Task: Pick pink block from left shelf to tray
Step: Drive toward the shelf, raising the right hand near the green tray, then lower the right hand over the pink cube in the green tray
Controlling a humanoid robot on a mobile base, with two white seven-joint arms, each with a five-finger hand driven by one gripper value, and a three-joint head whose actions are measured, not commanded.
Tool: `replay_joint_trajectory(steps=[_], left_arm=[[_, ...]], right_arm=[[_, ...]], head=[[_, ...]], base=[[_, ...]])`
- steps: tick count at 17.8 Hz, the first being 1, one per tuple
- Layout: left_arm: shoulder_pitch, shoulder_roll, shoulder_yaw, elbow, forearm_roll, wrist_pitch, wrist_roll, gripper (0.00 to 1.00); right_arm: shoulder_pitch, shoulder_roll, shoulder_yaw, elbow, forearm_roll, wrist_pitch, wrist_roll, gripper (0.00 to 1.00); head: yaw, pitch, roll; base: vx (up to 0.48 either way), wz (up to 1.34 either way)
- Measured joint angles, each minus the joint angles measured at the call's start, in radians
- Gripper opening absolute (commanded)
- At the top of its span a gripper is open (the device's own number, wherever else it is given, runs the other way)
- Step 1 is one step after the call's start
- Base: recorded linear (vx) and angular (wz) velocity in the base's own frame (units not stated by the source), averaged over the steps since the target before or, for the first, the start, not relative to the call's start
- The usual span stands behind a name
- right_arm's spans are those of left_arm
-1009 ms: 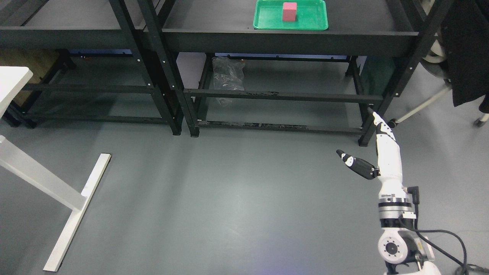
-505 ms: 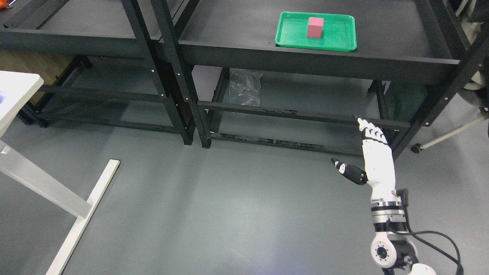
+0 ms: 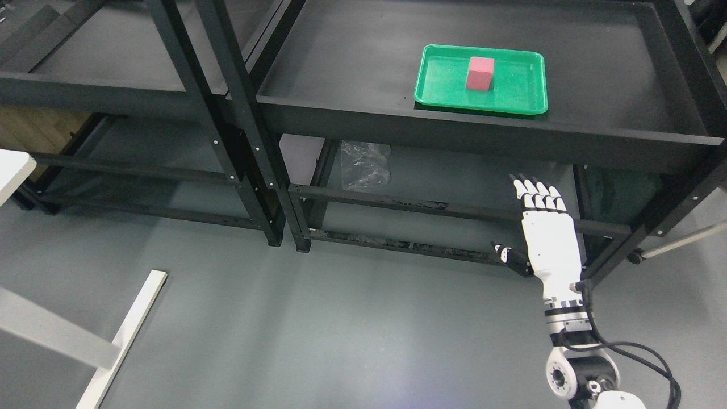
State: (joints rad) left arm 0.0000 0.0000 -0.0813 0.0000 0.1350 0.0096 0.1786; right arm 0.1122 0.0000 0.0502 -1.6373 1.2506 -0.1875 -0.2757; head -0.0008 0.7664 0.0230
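A pink block (image 3: 480, 73) stands upright in the green tray (image 3: 511, 96) on the top of the right black shelf (image 3: 352, 62). My right hand (image 3: 539, 224) is raised in front of that shelf, below its top, with fingers straight and thumb out to the left. It is open and holds nothing. It is well below and slightly right of the tray. The left shelf (image 3: 96, 62) top shows no block in view. My left arm is not in view.
A clear plastic bag (image 3: 365, 165) lies on the lower level of the right shelf. White table legs (image 3: 122, 335) stand on the grey floor at the lower left. Black upright posts (image 3: 238, 113) divide the two shelves. A castor and pale bar (image 3: 676, 241) show at right.
The camera has tilted up and shifted, so the shelves and tray sit lower and larger in the picture. My right hand has turned palm-flat.
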Motion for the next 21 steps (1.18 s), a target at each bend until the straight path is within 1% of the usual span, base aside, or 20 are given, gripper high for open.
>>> replay_joint_trajectory(steps=[2, 6, 15, 18, 21], left_arm=[[0.000, 0.000, 0.000, 0.000, 0.000, 0.000, 0.000, 1.00], [0.000, 0.000, 0.000, 0.000, 0.000, 0.000, 0.000, 1.00], [0.000, 0.000, 0.000, 0.000, 0.000, 0.000, 0.000, 1.00], [0.000, 0.000, 0.000, 0.000, 0.000, 0.000, 0.000, 1.00], [0.000, 0.000, 0.000, 0.000, 0.000, 0.000, 0.000, 1.00]], right_arm=[[-0.002, 0.000, 0.001, 0.000, 0.052, 0.000, -0.019, 0.99], [-0.005, 0.000, 0.002, 0.000, 0.106, 0.000, -0.128, 0.99], [-0.010, 0.000, 0.020, -0.001, 0.144, -0.008, -0.399, 0.99], [-0.019, 0.000, 0.028, -0.001, 0.147, -0.011, -0.412, 0.99], [-0.036, 0.000, 0.035, 0.000, 0.147, -0.012, -0.324, 0.99]], head=[[0.0000, 0.000, 0.000], [0.0000, 0.000, 0.000], [0.0000, 0.000, 0.000], [0.0000, 0.000, 0.000], [0.0000, 0.000, 0.000]], base=[[0.312, -0.13], [0.346, -0.11], [0.316, -0.03], [0.278, 0.00], [0.257, -0.03]])
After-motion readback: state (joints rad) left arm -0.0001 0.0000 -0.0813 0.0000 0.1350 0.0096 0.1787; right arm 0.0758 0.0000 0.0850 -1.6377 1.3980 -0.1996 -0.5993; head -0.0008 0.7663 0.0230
